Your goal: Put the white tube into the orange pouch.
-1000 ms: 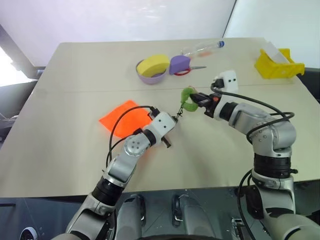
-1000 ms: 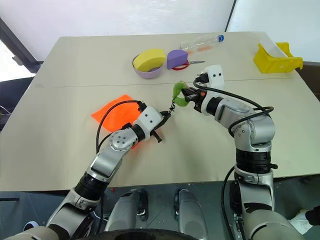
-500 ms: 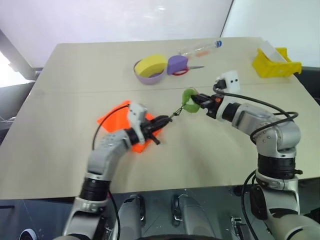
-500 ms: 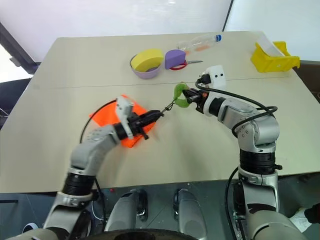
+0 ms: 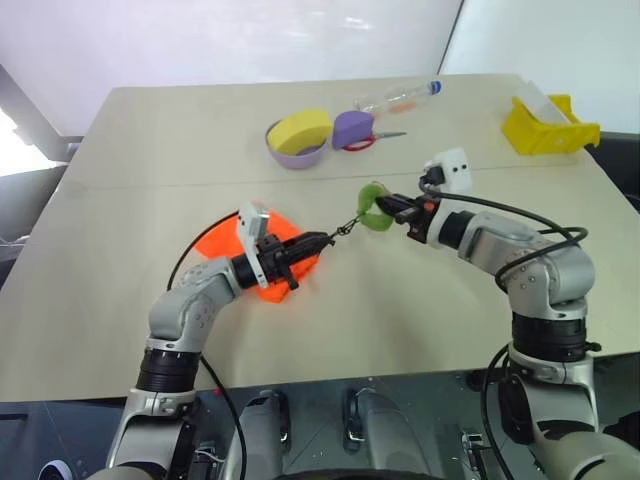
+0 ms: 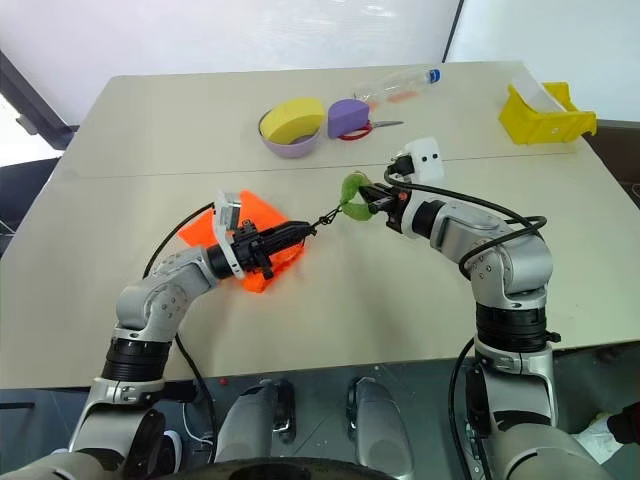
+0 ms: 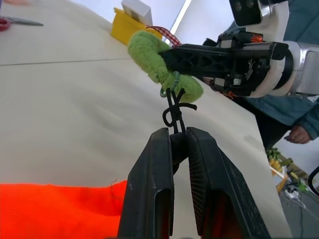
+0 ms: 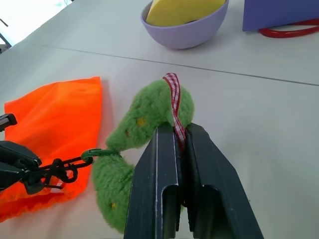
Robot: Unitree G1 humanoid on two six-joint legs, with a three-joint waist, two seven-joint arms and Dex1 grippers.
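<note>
Left wrist view: left gripper [image 7: 180, 133] pinches the black cord [image 7: 173, 110], right gripper [image 8: 180, 130] clamps the green plush charm [image 8: 133, 130]; orange pouch [image 5: 232, 241] looks limp, best taken at its mouth.

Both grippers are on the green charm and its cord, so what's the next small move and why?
Probably ease the two grippers apart to pull the charm's cord taut. The left gripper pinches the black cord, the right gripper clamps the green charm, and the orange pouch lies flat on the table, its mouth apparently closed.

One pouch [image 5: 250, 240], one bowl [image 5: 297, 156], one bottle [image 5: 400, 96], one bin [image 5: 548, 132]
</note>
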